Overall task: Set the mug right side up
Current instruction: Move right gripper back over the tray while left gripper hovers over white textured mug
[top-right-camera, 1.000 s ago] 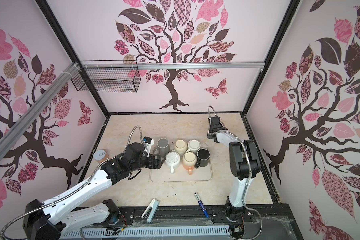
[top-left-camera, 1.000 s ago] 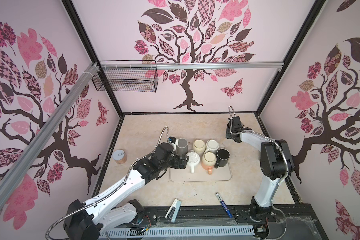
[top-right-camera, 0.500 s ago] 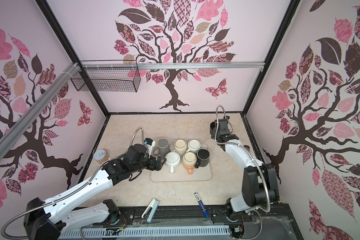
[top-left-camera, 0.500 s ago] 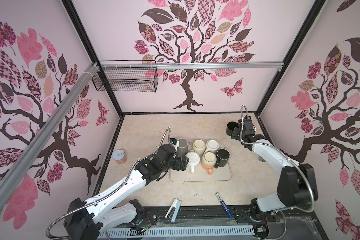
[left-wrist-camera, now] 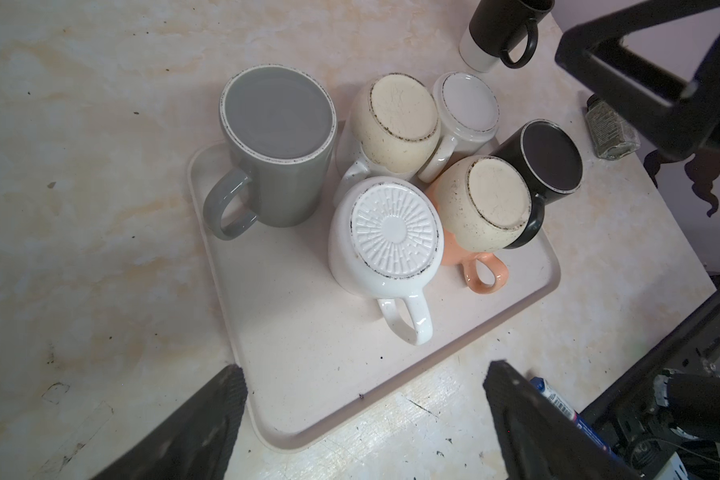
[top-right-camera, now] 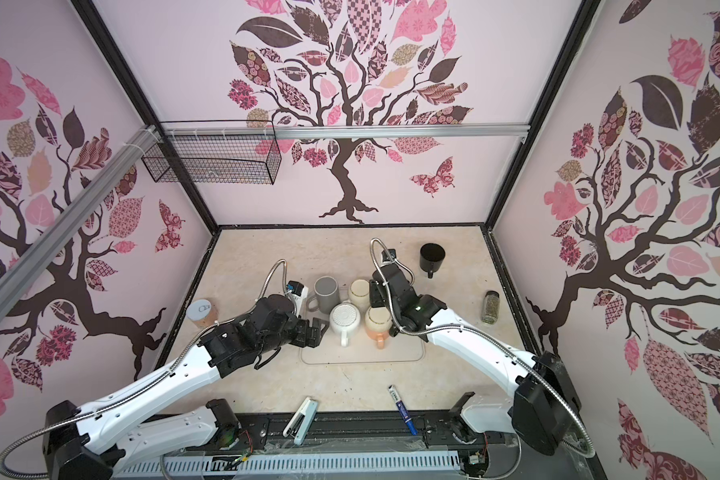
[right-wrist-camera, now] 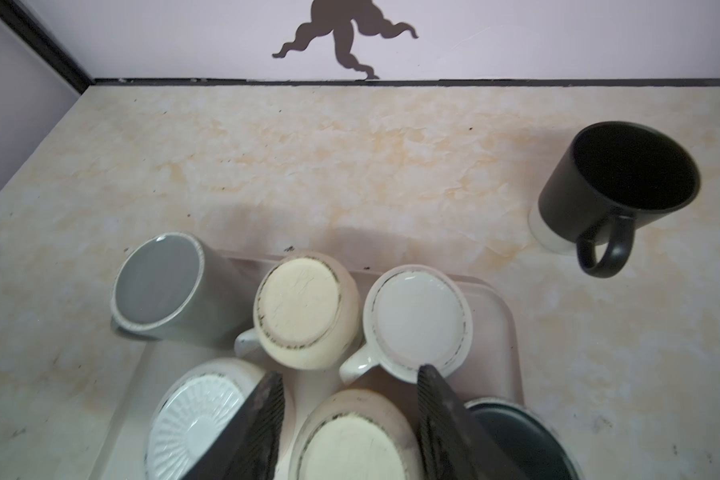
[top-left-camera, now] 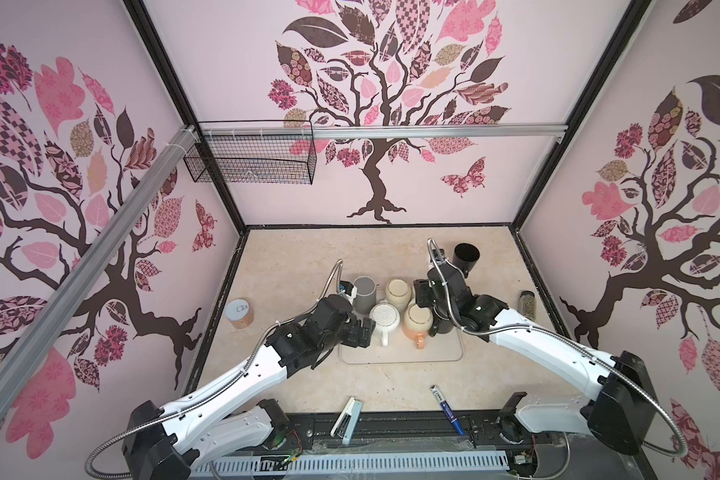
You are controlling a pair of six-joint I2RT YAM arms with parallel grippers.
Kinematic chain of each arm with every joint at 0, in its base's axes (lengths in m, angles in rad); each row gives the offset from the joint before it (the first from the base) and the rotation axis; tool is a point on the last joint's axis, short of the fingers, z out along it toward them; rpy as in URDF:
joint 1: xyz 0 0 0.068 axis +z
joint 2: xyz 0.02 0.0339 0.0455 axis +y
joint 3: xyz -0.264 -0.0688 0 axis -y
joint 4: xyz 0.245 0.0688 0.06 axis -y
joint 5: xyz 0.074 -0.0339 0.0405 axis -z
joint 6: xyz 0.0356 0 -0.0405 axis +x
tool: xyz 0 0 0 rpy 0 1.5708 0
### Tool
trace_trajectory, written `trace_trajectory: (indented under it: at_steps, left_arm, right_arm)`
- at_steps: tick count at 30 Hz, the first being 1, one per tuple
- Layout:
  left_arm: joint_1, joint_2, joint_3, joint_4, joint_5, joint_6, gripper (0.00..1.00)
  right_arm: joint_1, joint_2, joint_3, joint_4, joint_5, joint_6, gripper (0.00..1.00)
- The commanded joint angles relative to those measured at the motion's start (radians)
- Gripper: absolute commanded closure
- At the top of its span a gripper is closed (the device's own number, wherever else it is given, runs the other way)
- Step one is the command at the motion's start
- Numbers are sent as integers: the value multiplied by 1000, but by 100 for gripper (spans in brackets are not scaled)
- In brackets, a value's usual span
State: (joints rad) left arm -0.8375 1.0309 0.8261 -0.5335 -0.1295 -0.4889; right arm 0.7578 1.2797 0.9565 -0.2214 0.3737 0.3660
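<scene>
**Black mug upright, right arm back over the tray**

The matte black ceramic mug (top-left-camera: 466, 254) stands mouth-up on the beige marbled tabletop (top-left-camera: 292, 266), released and well apart from the cream plastic tray (top-left-camera: 400, 357). Six inverted mugs are still waiting on the tray. The right gripper (right-wrist-camera: 346, 376) has swung back above them, jaws half apart and empty. The left gripper (left-wrist-camera: 364, 372) hovers wide open and empty beside the white ribbed-base mug (left-wrist-camera: 385, 232). No writing is legible.

In both top views the right arm (top-left-camera: 537, 336) hides the smooth white mug (right-wrist-camera: 418, 318) and most of the upside-down black mug (right-wrist-camera: 520, 436). The right wrist view crops that black mug, the ribbed white mug (right-wrist-camera: 192, 419) and the peach mug (right-wrist-camera: 350, 444), jaws overlapping them.
</scene>
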Motion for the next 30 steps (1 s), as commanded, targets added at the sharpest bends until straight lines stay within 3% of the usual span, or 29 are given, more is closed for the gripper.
trace_trajectory:
  at_steps: [1,5,11,18,30]
  left_arm:
    - [-14,-5,-44,-5,6,-20,8]
    - [-20,10,-55,-32,35,-48,12]
    - [-45,24,-85,11,55,-90,21]
    - [-93,83,-75,28,-7,-123,22]
    - [-94,202,41,-12,-103,-51,23]
  right_arm:
    - [107,-67,-4,-68,41,26,45]
    - [136,-112,-9,-128,-18,48,44]
    - [136,-200,-52,-150,23,70,44]
    - [136,-247,-142,-100,25,103,44]
    - [136,-243,-217,-46,5,120,44]
